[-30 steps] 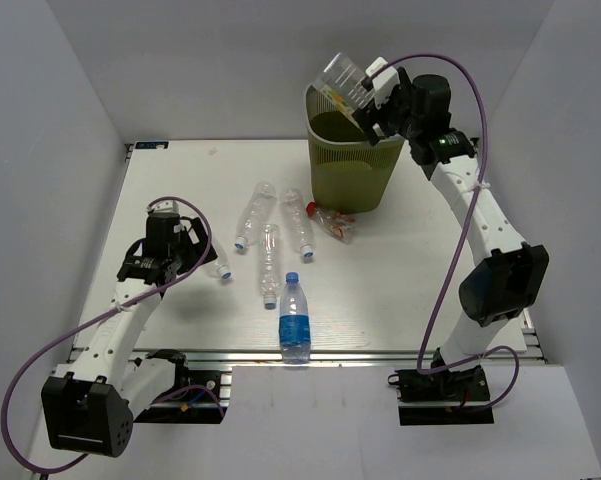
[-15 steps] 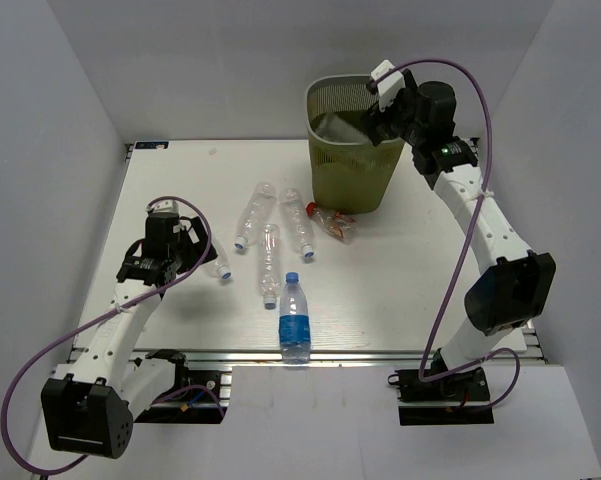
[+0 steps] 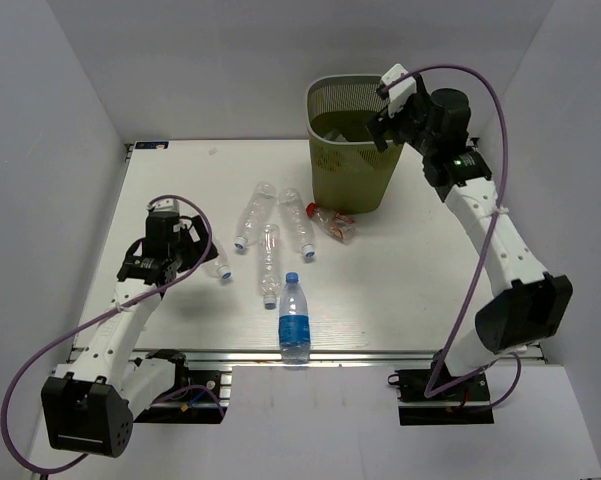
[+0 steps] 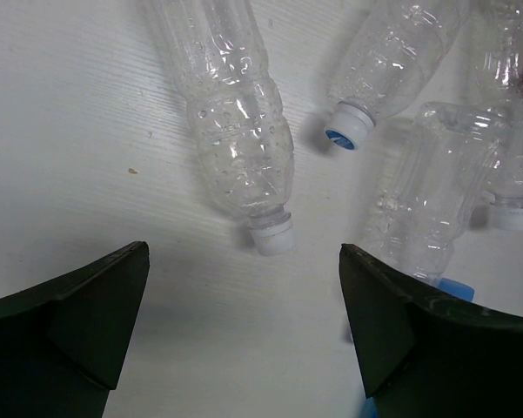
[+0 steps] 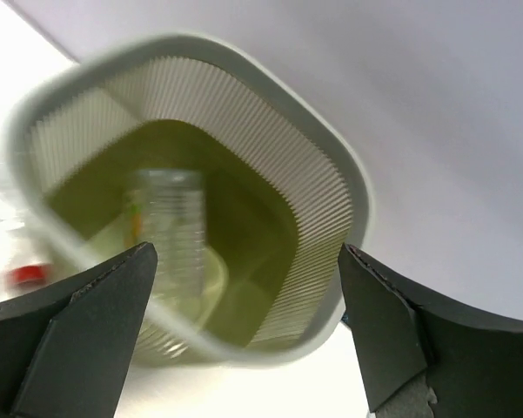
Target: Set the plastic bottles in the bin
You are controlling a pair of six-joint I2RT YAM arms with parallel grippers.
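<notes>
The olive-green bin [image 3: 348,175] stands at the back of the table. My right gripper [image 3: 382,124] is open and empty above its right rim. In the right wrist view a wide clear bottle [image 5: 172,239] with a yellowish label lies inside the bin [image 5: 326,187]. Several clear bottles [image 3: 269,260] lie in the middle of the table, with a red-capped crushed one [image 3: 333,223] near the bin. A blue-labelled, blue-capped bottle [image 3: 294,320] stands near the front edge. My left gripper [image 4: 244,263] is open above the table, just short of a white-capped bottle [image 4: 235,113].
White walls close in the table on the left, back and right. In the left wrist view a blue-capped bottle [image 4: 390,52] and a crushed bottle [image 4: 435,196] lie to the right of the open jaws. The left arm [image 3: 130,290] reaches over the table's left side.
My right gripper let go of the wide bottle, which dropped into the bin, and has drawn back to the right. The left arm has not moved.
</notes>
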